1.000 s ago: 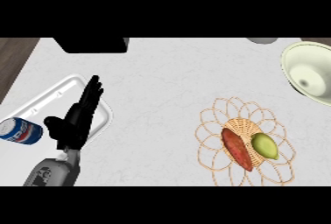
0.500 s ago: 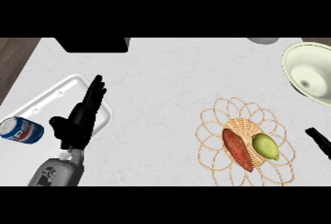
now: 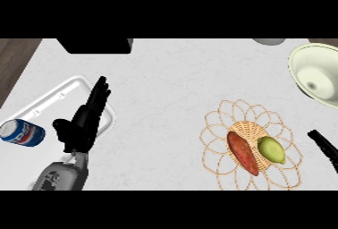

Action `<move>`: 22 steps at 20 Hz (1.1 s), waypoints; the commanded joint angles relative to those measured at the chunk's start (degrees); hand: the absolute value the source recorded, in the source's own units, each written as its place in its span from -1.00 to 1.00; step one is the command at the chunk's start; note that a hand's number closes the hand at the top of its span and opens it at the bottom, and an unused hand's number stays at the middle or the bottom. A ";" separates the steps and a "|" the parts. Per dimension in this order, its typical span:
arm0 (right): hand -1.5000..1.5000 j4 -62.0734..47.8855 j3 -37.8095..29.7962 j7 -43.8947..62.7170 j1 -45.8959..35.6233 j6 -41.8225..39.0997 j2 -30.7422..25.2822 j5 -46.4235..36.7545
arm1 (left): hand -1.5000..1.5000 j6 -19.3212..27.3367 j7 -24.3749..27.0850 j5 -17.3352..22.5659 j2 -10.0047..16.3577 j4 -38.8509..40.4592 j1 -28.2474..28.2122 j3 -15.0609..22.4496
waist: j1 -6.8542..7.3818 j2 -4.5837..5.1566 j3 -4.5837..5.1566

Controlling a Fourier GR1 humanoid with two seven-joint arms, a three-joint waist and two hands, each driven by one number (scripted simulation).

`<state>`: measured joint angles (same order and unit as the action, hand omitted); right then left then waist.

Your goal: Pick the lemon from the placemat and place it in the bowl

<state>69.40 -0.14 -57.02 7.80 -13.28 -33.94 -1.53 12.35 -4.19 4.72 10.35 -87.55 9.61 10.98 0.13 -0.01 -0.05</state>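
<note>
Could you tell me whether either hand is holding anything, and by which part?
Nothing is held. The left hand rests open above the tray; the right hand is straight-fingered, apart from the lemon on the placemat.

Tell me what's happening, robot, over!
Left hand open, resting by tray. Right hand at right edge. Lemon on placemat, untouched. Sweet potato beside it.
</note>
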 commanded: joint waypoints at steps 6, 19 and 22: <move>-1.00 -0.42 2.82 -5.39 -2.47 -8.36 0.01 3.58 | 0.00 -0.54 4.56 -1.73 -1.62 5.42 0.79 -0.51 | -0.44 0.12 0.05; -1.00 -10.35 7.74 -6.67 -8.04 -7.55 3.67 2.22 | 0.00 -4.20 -0.77 0.33 0.60 2.04 2.36 -3.66 | 0.08 0.14 0.00; -1.00 -11.52 7.82 -8.69 -7.00 -5.68 4.74 1.62 | 0.00 -3.81 -0.88 -0.26 0.07 -4.19 -4.20 -1.78 | 0.27 -0.03 0.00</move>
<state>60.47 7.04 -57.12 1.27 -14.88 -30.64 1.01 9.76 -4.61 3.93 9.83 -88.69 8.31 9.28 0.35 0.04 -0.06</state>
